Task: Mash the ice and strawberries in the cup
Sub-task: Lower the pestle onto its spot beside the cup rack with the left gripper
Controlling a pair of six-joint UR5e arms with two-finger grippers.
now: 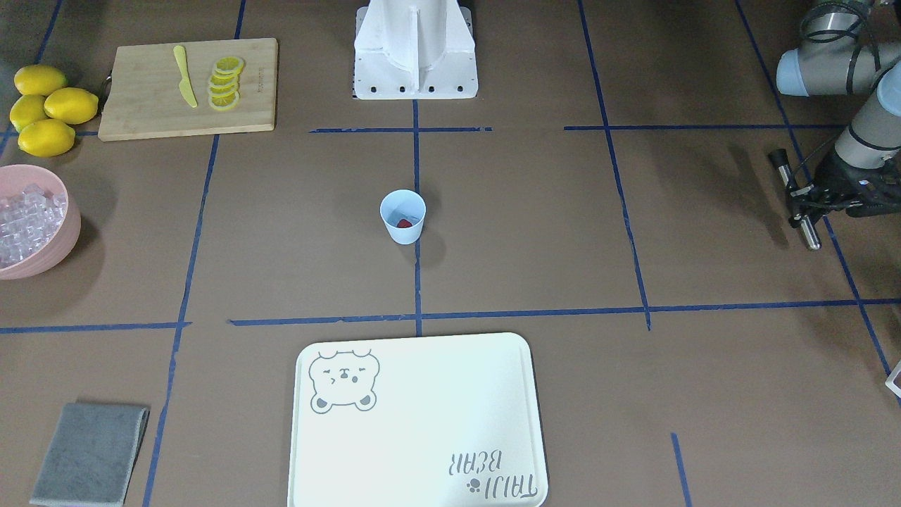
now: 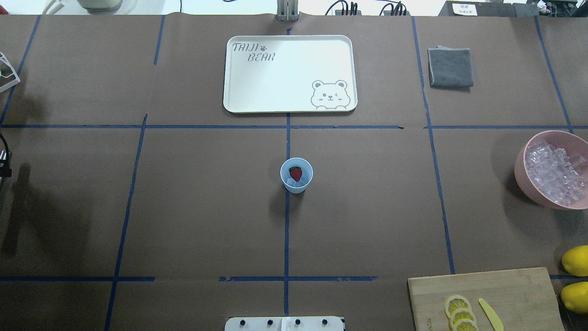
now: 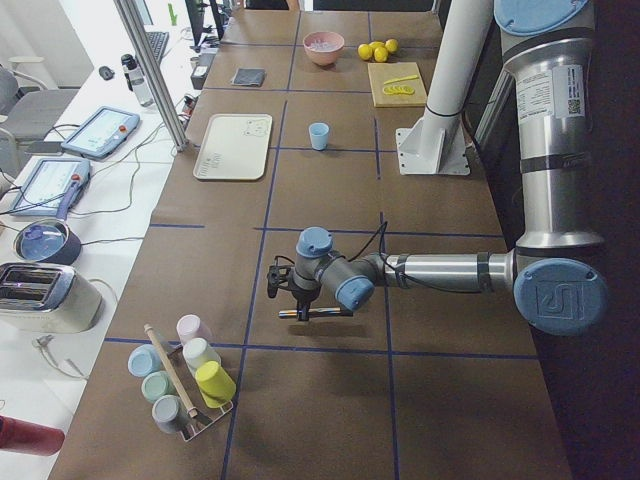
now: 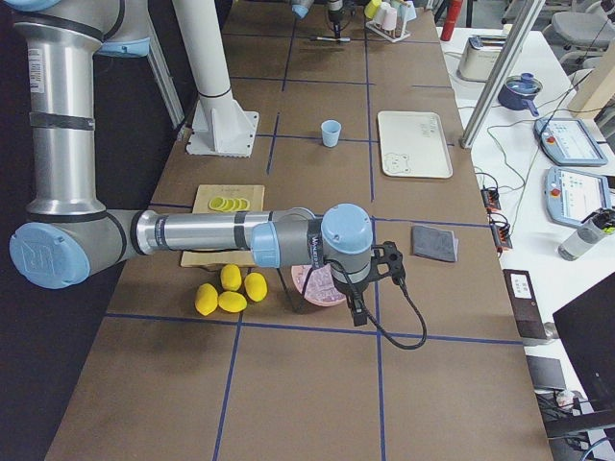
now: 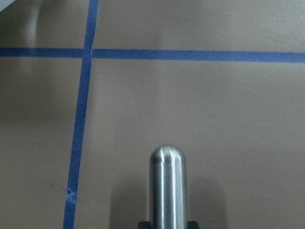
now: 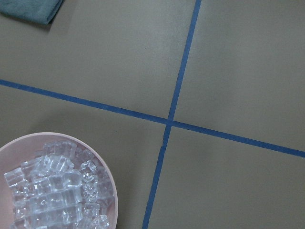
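- Small light blue tapered plastic cup (image 1: 406, 234) standing upright at desk (image 2: 367, 207) centre, containing small red strawberry (image 2: 296, 174) and clear ice cubes (image 2: 290, 183).
- Cup probably light and tip-prone: steadying hold belonging on outer wall.
- Ice hard, slippery; berry soft.
- Left end effector (image 1: 797, 201) clamping round-tipped steel rod (image 5: 167, 186), well apart from cup.
- Right end effector (image 4: 357, 312): open and empty.

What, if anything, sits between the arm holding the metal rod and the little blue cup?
Nothing visible does. The left gripper, shut on the metal rod, hangs off to the side. Only bare brown table with blue tape lines lies between it and the cup holding the strawberry.
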